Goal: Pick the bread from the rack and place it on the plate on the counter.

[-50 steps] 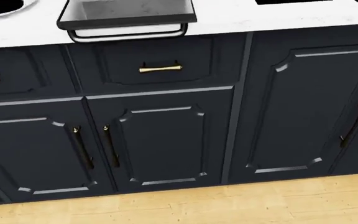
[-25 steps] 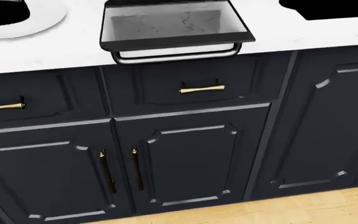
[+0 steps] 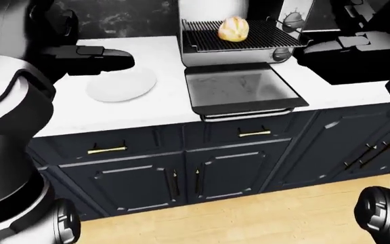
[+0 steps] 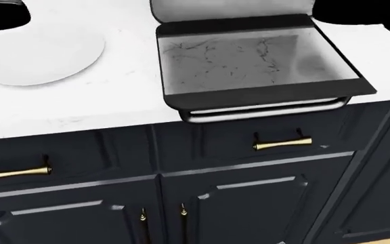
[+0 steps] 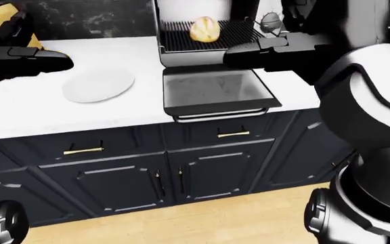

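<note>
Your golden-brown round bread roll sits on the dark wire rack of the open countertop oven, whose glass door lies folded down flat over the white counter. The flat white round plate rests on that counter, left of the door and well apart from the roll. Both your arms reach over the counter, but neither hand shows clearly, so you cannot tell whether the fingers are spread or clenched; nothing touches the roll.
</note>
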### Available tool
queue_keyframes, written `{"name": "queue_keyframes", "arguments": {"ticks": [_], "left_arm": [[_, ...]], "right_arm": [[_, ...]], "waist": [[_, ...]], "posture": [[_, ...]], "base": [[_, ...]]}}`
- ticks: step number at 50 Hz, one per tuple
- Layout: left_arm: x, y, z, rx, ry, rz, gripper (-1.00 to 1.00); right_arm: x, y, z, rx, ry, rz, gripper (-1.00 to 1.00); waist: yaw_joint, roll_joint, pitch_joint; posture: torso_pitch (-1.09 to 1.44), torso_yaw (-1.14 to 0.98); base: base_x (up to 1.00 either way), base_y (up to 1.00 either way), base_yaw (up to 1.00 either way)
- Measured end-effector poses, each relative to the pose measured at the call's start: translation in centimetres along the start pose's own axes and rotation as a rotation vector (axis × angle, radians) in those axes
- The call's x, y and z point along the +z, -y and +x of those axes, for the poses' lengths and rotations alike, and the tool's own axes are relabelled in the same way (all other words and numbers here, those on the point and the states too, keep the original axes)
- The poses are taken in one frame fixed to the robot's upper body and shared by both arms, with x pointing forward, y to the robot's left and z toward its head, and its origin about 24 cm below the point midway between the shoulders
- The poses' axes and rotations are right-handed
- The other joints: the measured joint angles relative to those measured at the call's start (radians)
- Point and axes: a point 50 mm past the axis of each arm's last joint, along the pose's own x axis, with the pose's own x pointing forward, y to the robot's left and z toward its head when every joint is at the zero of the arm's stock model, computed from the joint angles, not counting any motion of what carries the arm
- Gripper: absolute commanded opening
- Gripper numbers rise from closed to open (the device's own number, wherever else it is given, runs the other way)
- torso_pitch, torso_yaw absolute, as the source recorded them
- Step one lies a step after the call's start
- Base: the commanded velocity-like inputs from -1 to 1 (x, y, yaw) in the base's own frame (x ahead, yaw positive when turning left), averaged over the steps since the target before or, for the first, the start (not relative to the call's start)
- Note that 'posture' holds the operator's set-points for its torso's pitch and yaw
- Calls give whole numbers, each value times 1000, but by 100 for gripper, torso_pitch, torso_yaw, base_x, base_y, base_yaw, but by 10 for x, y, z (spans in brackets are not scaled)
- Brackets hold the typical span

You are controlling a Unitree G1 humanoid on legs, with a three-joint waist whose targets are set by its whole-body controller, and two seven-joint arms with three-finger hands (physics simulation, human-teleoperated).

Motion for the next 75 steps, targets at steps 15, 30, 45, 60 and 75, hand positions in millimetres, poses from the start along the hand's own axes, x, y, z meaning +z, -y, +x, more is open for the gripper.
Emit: {"name": "queue_keyframes", "arguments": {"ticks": [15,30,45,60,75], "left_arm": [[2,-8,1,46,11,0,100],[-1,-4,-2,16,15,-8,100],[-6,-13,-1,63,-13,-5,100],[5,-12,-5,42,46,-9,100],[0,-12,-3,49,28,-8,100]], "right_arm": [[6,-6,0,26,22,7,100],[4,-2,-1,-1,20,1,100],[-4,-7,-1,20,-2,31,100],[2,2,6,-39,24,3,100],[18,54,-4,-220,-22,-131,100]], "waist": [[10,33,32],[-2,16,-28],[13,14,20],[12,28,-17],[10,25,-13]], "posture": [[0,0],[0,0],[0,0],[0,0],[0,0]], "base": [[3,0,0],[3,10,0],[8,14,0],[0,0,0],[0,0,0]]}}
